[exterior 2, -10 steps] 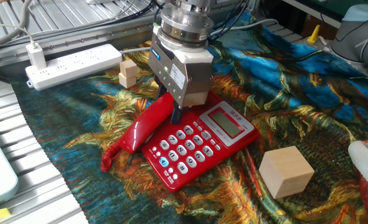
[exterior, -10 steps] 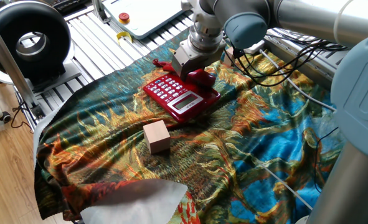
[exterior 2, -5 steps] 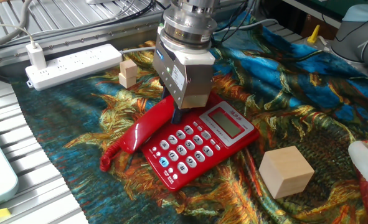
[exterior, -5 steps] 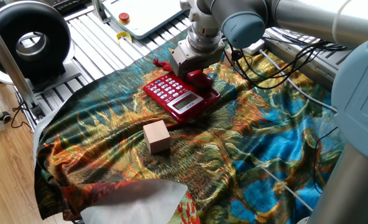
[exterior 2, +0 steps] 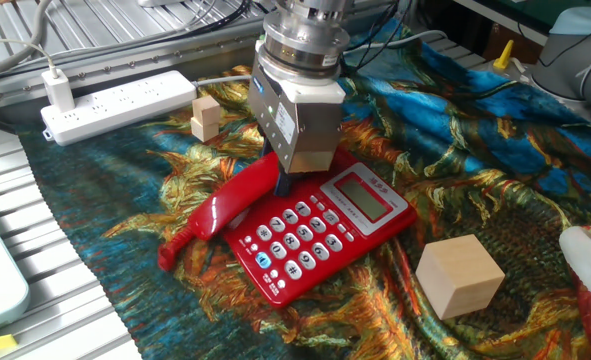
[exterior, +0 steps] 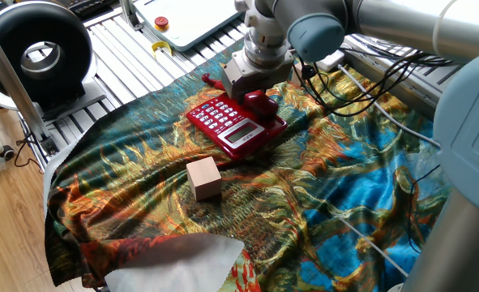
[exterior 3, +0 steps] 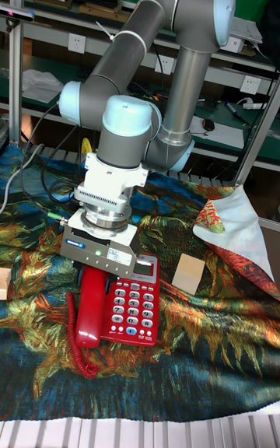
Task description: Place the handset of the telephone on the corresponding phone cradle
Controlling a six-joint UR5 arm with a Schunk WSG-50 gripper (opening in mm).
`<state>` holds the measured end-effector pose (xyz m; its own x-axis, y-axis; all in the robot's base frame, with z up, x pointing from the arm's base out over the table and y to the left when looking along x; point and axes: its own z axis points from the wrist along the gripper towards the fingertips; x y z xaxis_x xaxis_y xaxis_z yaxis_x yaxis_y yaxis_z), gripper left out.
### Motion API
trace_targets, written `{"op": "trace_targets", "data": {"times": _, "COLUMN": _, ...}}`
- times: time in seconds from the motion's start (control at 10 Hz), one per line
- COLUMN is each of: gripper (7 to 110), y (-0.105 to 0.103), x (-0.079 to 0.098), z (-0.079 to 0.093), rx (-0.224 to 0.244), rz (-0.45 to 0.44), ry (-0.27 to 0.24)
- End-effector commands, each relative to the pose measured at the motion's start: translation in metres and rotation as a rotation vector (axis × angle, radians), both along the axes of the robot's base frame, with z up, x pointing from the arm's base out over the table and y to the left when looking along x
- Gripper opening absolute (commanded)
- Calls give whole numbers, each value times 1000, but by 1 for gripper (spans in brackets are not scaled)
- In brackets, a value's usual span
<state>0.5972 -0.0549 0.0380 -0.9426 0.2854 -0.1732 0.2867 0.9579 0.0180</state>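
The gripper (exterior 2: pixel 280 183) stood directly over the rear edge of the telephone (exterior 2: pixel 325 228), its body upright and its fingers reaching down to the handset (exterior 2: pixel 230 203). One dark finger showed against the handset's upper end in the other fixed view; the jaws appeared closed on the handset, though the gripper body hid most of the contact. The handset lay lengthwise along the telephone's left side, tilted, its lower end projecting beyond the base toward the patterned cloth (exterior 2: pixel 495 140) that covered the worktop. Whether it sat fully in the phone cradle (exterior 3: pixel 92 292) could not be told, since the handset and gripper covered that strip. In the tall fixed view the handset (exterior 3: pixel 91 309) ran beside the keypad, and the coiled red cord (exterior 3: pixel 78 347) looped from its lower end onto the cloth. The display and keypad faced upward and were uncovered.

A tan wooden cube (exterior 2: pixel 460 276) rested on the cloth near the telephone's front corner, apart from it. Two smaller wooden blocks (exterior 2: pixel 206 117) sat stacked behind the gripper, just beside a white power strip (exterior 2: pixel 115 104). In one fixed view the gripper (exterior: pixel 241 89) hung over the telephone (exterior: pixel 236 123), with the cube (exterior: pixel 204 178) well clear in front.
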Motion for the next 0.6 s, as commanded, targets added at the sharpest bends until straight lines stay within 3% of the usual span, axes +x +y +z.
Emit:
{"op": "trace_targets", "data": {"times": 0.0, "gripper": 7, "y": 7, "x": 2, "z": 4, "rx": 23, "rz": -100, "ry": 3}}
{"op": "trace_targets", "data": {"times": 0.3, "gripper": 7, "y": 9, "x": -2, "z": 2, "rx": 0, "rz": -136, "ry": -5}}
{"op": "trace_targets", "data": {"times": 0.5, "gripper": 7, "y": 15, "x": -6, "z": 5, "rx": 10, "rz": -131, "ry": -15}}
